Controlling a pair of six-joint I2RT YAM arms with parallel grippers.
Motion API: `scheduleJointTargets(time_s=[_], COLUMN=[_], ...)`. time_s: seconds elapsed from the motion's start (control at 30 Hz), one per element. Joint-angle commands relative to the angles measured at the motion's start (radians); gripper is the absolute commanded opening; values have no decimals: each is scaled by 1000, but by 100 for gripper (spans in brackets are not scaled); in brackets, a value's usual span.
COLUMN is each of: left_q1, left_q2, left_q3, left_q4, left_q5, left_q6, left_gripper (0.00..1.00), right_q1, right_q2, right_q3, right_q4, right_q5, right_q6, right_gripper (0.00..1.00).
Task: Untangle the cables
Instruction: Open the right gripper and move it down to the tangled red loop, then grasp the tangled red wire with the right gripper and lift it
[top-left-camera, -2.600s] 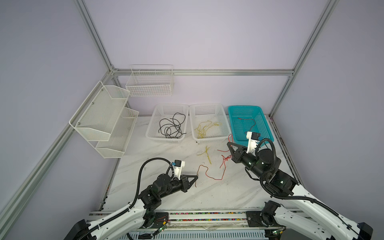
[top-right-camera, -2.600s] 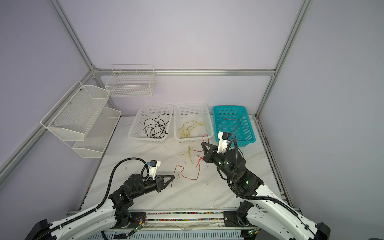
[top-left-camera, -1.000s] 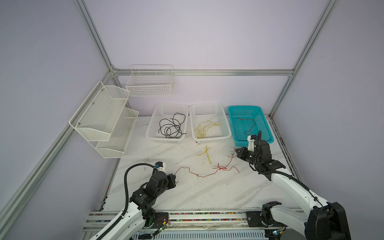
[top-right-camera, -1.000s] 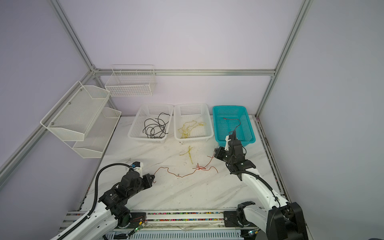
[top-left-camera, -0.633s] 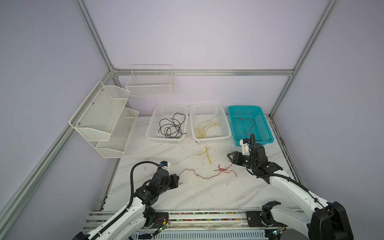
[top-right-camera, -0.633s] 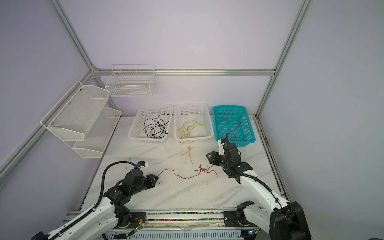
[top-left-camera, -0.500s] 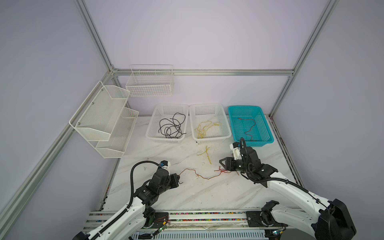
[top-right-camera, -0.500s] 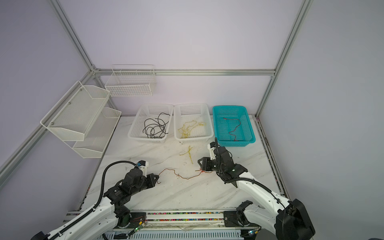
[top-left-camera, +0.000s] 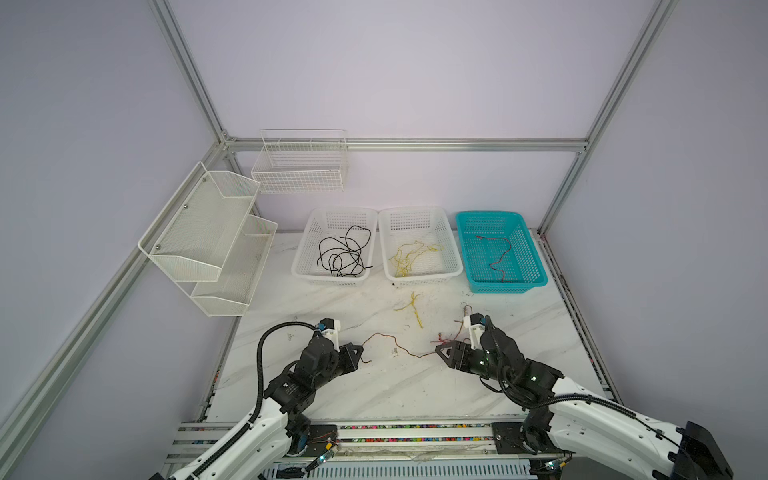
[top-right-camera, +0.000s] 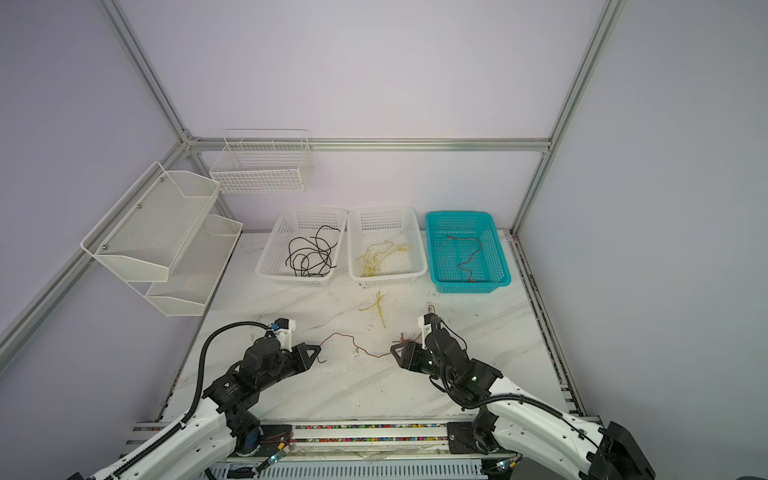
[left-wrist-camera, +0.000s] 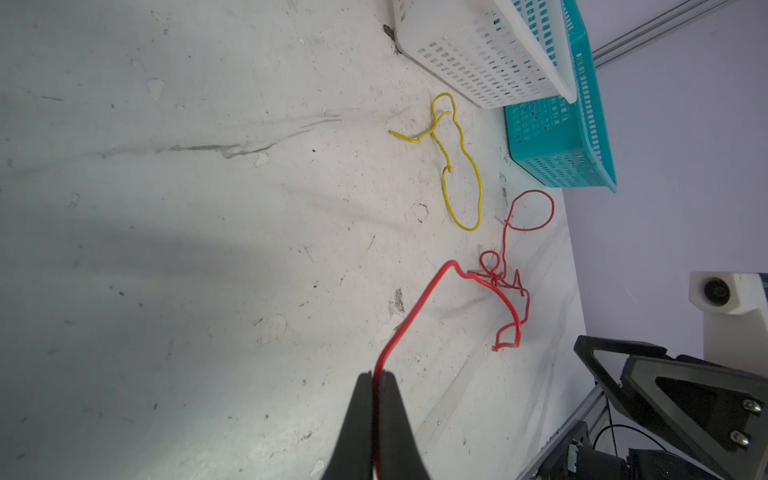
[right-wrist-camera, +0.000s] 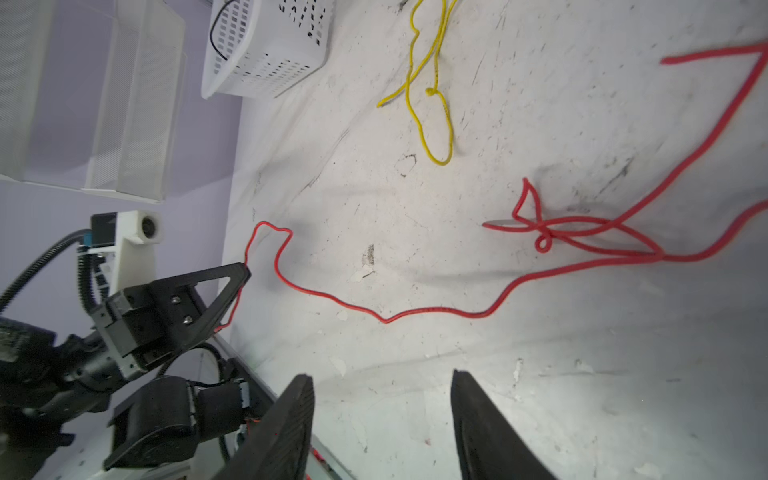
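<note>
Left wrist view: the left gripper (left-wrist-camera: 376, 376) is pinched fully together on one end of the red cable (left-wrist-camera: 415, 309), and the wire arches up from its tips and drops to the table (top-left-camera: 374, 386). Right wrist view: the right gripper (right-wrist-camera: 382, 378) stands roughly half open with nothing between the jaws. The red run lies on the marble just ahead of them.

Risks, my judgement:
- The knot (right-wrist-camera: 542, 232) sits in the far part of the red cable with several loops crossing through it. A straight pull from the left end would likely cinch it tighter.
- Closing the right gripper on the plain run instead of a loop at the knot would give the same result.
- The wire lies flat on the table, so the jaws could close over it and miss.
- The yellow cable (left-wrist-camera: 461, 183) lies near the red loops but apart from them. Dragging the red one across could snag it.

Appearance: the red cable is string-thin and kinked and holds its bends. In both top views it spans the front middle of the table between the arms. The yellow piece carries a small knot of its own. Behind, the teal basket (top-left-camera: 509, 287) holds another red wire.
</note>
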Motion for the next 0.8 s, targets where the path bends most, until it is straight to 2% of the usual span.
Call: scheduleJointTargets(time_s=[0.0,0.17,0.3,0.53,0.67,0.77], left_q1=[5,5,5,5,5,5], left_q2=[0,-9,-24,-47,-69,-86], left_q3=[66,75,69,50,44,41], left_q4=[64,60,66,94,107,119], left_q5=[25,32,41,56,58,60], left_q6=[-25,-28,-39,-63,-79,-90], left_gripper=[0,0,0,0,0,0], right_q1=[27,54,73,73,79,83], right_q2=[18,120,183,355,441,443], right_q3=[-42,-109,-113,-124,-118,-106], right_q4=[136,318,408,612,675,656], right_q5=[59,70,127,146,136,157], right_q6=[238,387,432,507,543,551], right_gripper=[57,55,55,54,52,51])
